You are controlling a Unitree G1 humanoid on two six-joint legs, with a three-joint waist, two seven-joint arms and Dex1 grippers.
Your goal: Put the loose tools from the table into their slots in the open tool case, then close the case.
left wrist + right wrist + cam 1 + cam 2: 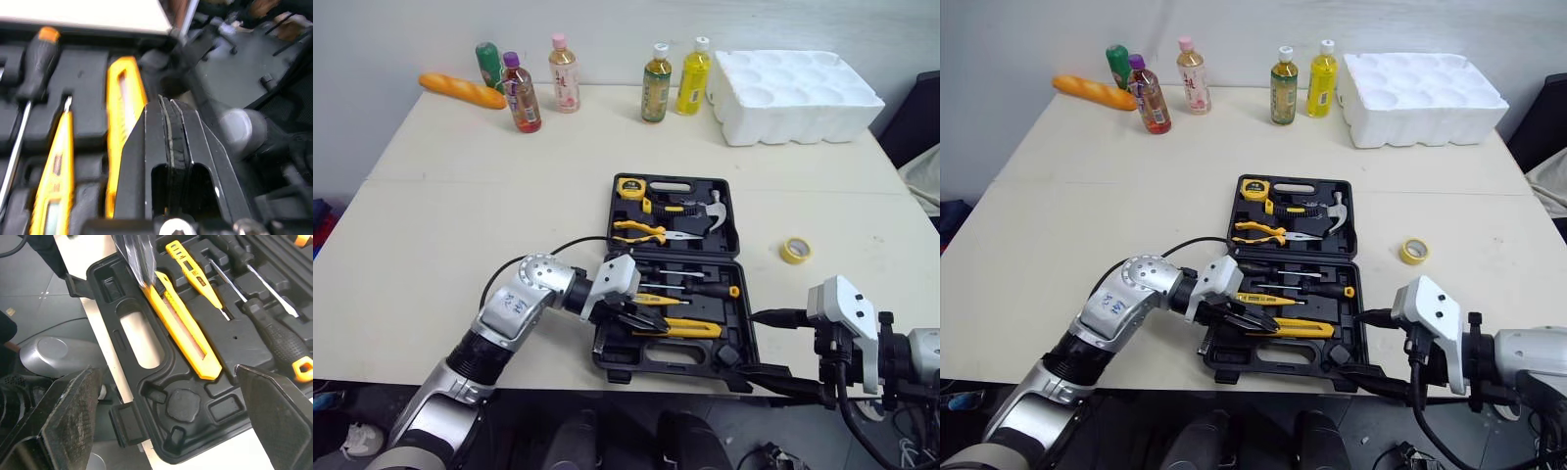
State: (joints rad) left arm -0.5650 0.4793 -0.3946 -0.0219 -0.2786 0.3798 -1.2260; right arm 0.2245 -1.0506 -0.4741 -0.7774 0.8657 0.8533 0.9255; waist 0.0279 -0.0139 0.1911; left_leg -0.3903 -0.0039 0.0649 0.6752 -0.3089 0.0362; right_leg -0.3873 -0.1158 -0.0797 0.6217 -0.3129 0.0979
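- The open black plastic tool case (741, 333) lies on the pale desk (460, 215); most of its slots look filled
- The small yellow tape roll (794, 250) is loose on the desk, right of the case; I judge it is left to store
- The left hand (631, 318), fingers pressed together, hovers by the yellow utility knife (680, 328)
- The right hand (749, 343) is spread wide at the near corner of the case; the closing is not yet done

Utility knife (695, 330) partly beneath left claw (628, 317); green bottle (488, 61) partly occluded
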